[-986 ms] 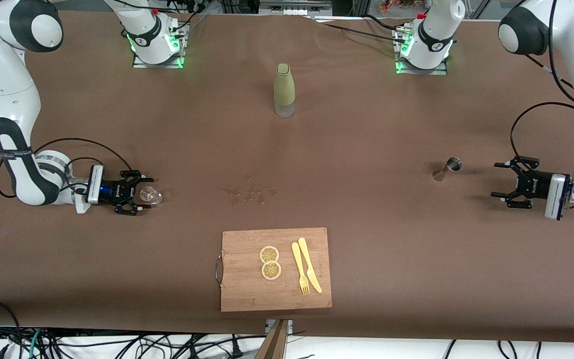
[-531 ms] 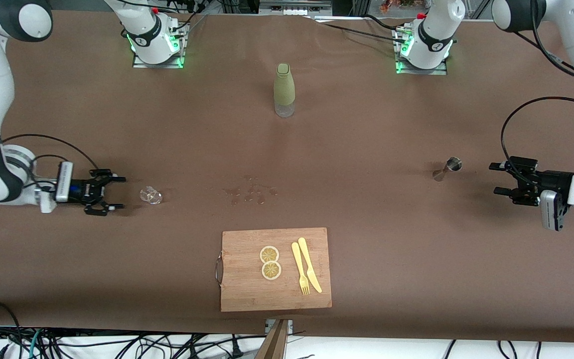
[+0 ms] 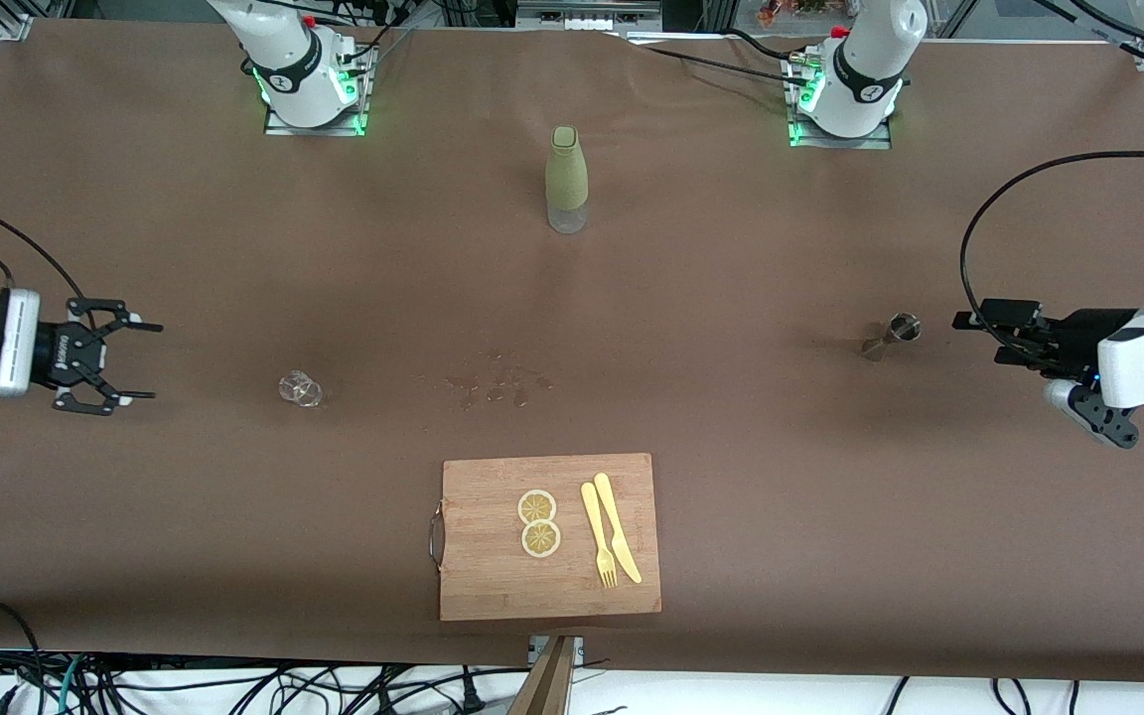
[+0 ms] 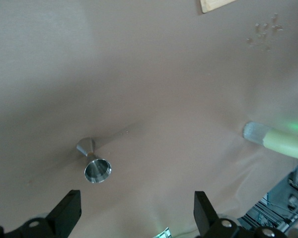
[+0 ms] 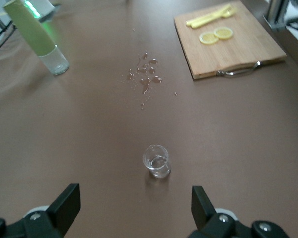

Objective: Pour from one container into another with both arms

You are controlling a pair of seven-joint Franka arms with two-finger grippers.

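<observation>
A small clear glass (image 3: pixel 300 388) stands on the brown table toward the right arm's end. My right gripper (image 3: pixel 147 361) is open and apart from it, nearer that end. In the right wrist view the glass (image 5: pixel 156 161) stands ahead of the open, empty right gripper (image 5: pixel 134 206). A small metal jigger (image 3: pixel 895 333) stands toward the left arm's end. My left gripper (image 3: pixel 979 338) is open beside it and does not touch it. The left wrist view shows the jigger (image 4: pixel 95 166) ahead of the open left gripper (image 4: pixel 135 210).
A green bottle with a clear base (image 3: pixel 566 179) stands mid-table, nearer the bases. Spilled drops (image 3: pixel 498 382) lie in the middle. A wooden cutting board (image 3: pixel 493 586) near the front edge carries two lemon slices (image 3: pixel 538 523), a yellow fork and a knife (image 3: pixel 612 541).
The right arm has drawn back toward its end of the table. The right gripper, which stood around the glass, is now well clear of it. The left gripper has turned and risen a good way.
</observation>
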